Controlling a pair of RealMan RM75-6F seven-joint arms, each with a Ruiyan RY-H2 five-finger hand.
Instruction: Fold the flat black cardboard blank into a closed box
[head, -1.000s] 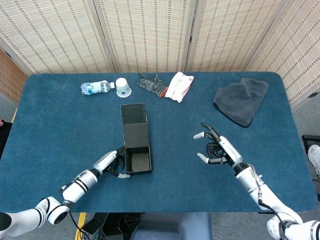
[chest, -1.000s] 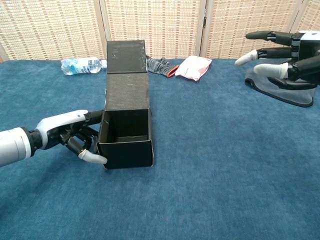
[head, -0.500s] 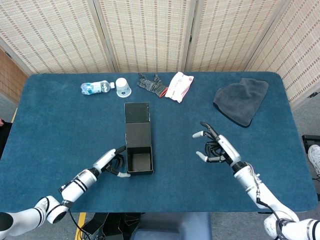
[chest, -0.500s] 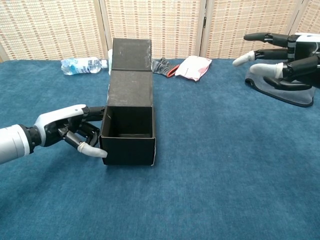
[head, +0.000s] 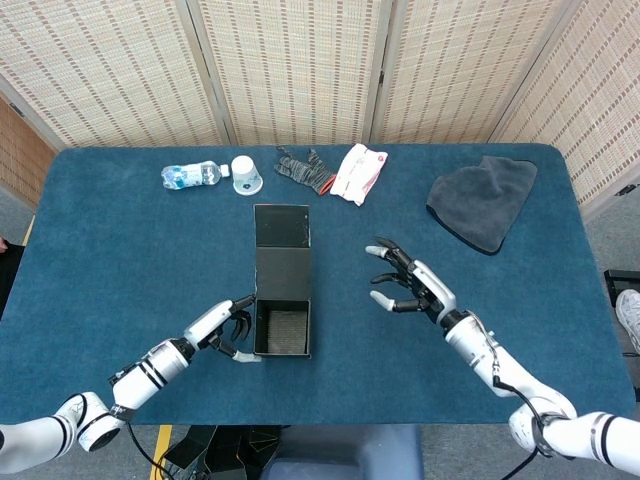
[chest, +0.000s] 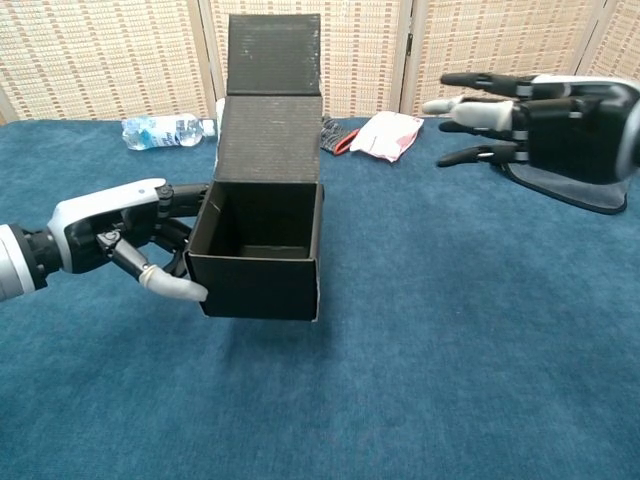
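right robot hand (head: 408, 285) | bare table (head: 350, 330) to box (head: 282, 320)

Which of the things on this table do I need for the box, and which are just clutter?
Needed: black box, held by the left hand; right hand, open beside it.

Clutter: water bottle, white cup, dark glove, white packet, grey cloth.

Lying along the far edge of the blue table (head: 120, 260) — water bottle (head: 189, 175), white cup (head: 245, 174), dark glove (head: 305, 168), white packet (head: 358, 172) — with a grey cloth (head: 482, 200) sitting at far right.

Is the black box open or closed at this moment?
Open. The black box shows its empty inside, and its lid flap stands up behind it.
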